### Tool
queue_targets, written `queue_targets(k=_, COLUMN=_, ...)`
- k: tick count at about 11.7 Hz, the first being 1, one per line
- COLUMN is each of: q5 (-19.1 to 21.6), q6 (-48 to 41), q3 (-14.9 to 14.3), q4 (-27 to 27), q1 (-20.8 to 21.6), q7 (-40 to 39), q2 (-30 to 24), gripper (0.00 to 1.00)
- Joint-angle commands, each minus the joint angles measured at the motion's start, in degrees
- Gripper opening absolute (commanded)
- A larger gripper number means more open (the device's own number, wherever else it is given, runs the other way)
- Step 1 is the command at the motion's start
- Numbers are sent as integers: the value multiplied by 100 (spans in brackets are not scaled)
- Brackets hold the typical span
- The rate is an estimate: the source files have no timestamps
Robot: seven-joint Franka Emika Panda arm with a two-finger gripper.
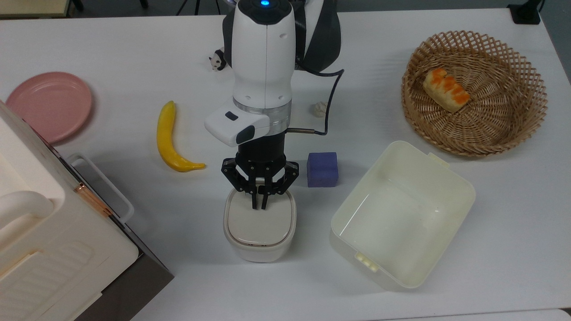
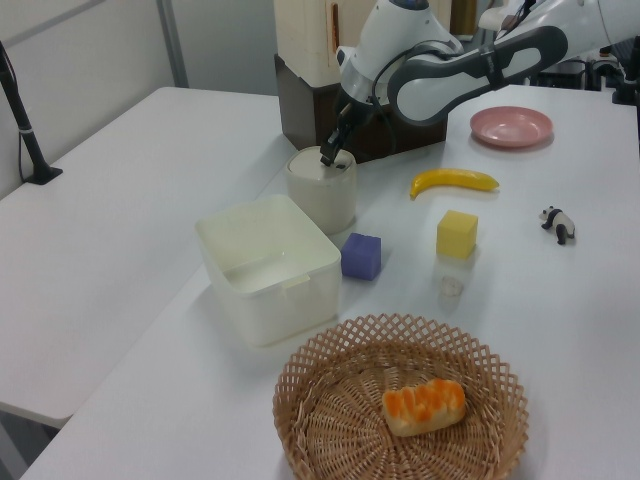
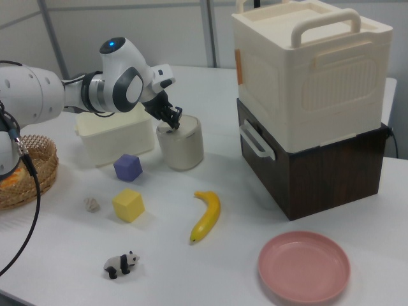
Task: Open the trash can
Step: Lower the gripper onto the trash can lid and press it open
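In the top view, nearest the bottom edge, the big cream appliance (image 1: 53, 240) with its handle fills the 8 o'clock corner on a dark brown base, and the lidless cream tub (image 1: 401, 214) sits at about 4 o'clock from the middle of the white table (image 1: 513, 232). The trash can (image 1: 260, 225) stands just below the middle of the top view, at 6 o'clock from the arm's wrist, well apart from the tub; its beige-grey lid lies flat and shut. The gripper (image 1: 260, 206) slants down onto the far part of that lid, its two black fingers drawn together with barely a slit between them and nothing held; the tips seem to touch the lid just beyond its middle, though contact cannot be told for sure. In the left view the gripper (image 2: 328, 157) meets the top of the trash can (image 2: 322, 190) near its middle. Just beyond, a purple cube (image 1: 322, 169) lies at 2 o'clock from the can and a banana (image 1: 171, 139) at 10 o'clock. Farther off, a pink plate (image 1: 48, 104) rests at 9 o'clock, a wicker basket (image 1: 522, 129) holding an orange-topped bread roll (image 1: 446, 90) at 2 o'clock, and a toy panda (image 1: 217, 60) at 12 o'clock beside the arm
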Motion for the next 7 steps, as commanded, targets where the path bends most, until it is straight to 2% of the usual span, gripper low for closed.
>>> queue_targets(k=1, q5=-113, q6=-29, q3=-75, q4=-375, q1=104, q7=-43, q2=44, gripper=16)
queue_targets(k=4, q5=-104, q6=-38, q3=-66, q4=-367, q1=104, q7=-8, q2=-87, gripper=16)
queue_targets(k=7, q5=-69, q6=-475, q3=-58, q4=-384, q1=86, q7=10, q2=-753, gripper=16)
